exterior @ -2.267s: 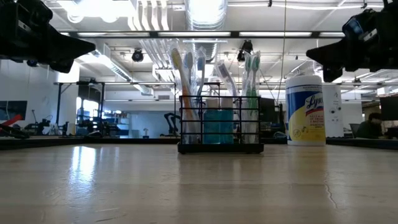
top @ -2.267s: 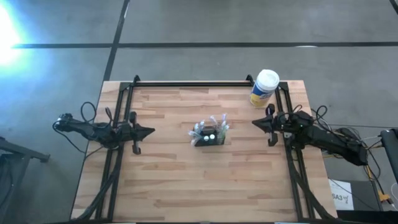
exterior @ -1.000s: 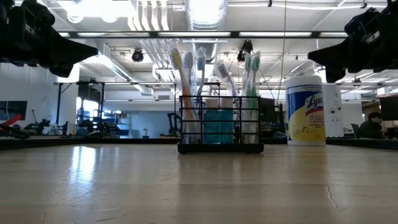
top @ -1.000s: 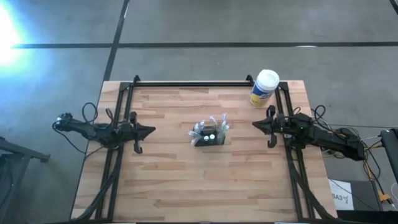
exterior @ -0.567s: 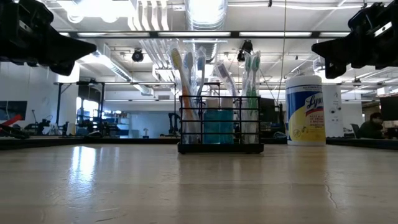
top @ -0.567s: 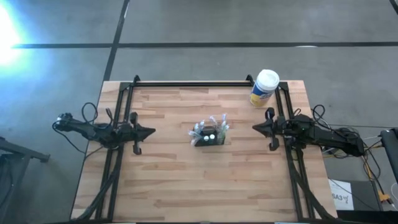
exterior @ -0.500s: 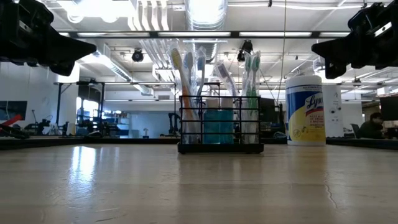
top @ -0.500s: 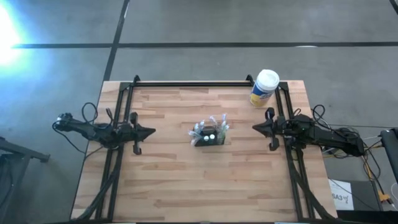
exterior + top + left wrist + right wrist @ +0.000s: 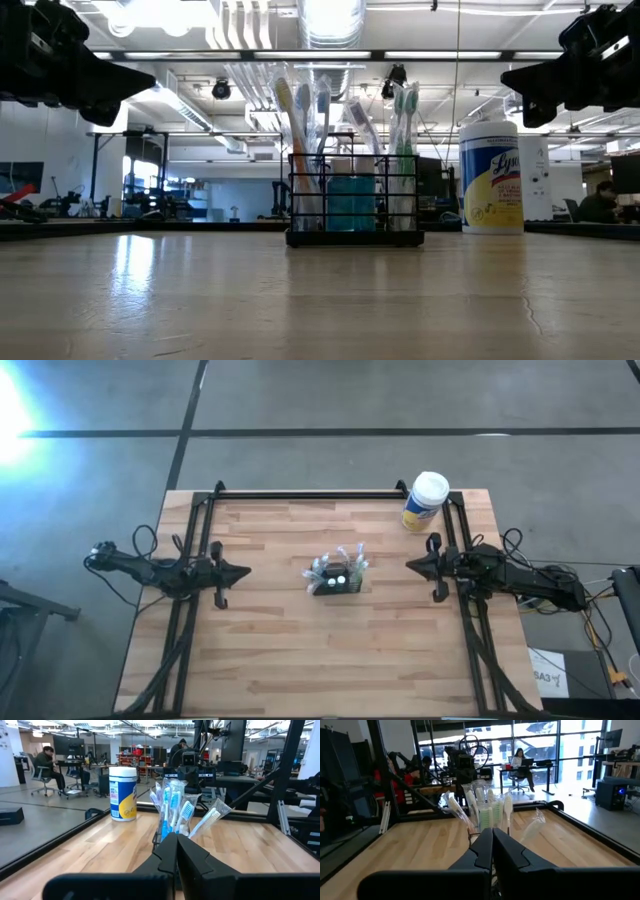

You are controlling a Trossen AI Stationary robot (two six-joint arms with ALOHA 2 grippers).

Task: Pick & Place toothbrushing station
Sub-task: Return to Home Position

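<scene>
Left gripper (image 9: pixel 238 571): its 2 dark fingers (image 9: pixel 165 859) are pressed together and hold nothing. It hangs above the left edge of the light wooden plank table (image 9: pixel 300 650), tips pointing toward the table's middle.

Right gripper (image 9: pixel 413 563): its 2 fingers (image 9: pixel 482 851) are likewise closed and empty. It hangs above the right edge, tips pointing inward, facing the left gripper.

Between the 2 grippers, well apart from each, the small black rectangular wire-mesh caddy (image 9: pixel 337 582) stands upright near the table's centre. In each wrist view it lies straight ahead of the closed fingertips.

The caddy holds several toothbrushes (image 9: pixel 300 130) standing on end, heads up, some in clear wrappers. A teal item (image 9: pixel 350 203) sits in its middle part; what it is cannot be told.

A yellow cylindrical canister with a white lid (image 9: pixel 425 501) stands at the far right corner of the table, near the right gripper and well apart from the caddy.

In the room beyond the table, 1 seated person (image 9: pixel 49 762) shows in the left wrist view and 1 (image 9: pixel 520 762) in the right wrist view.
</scene>
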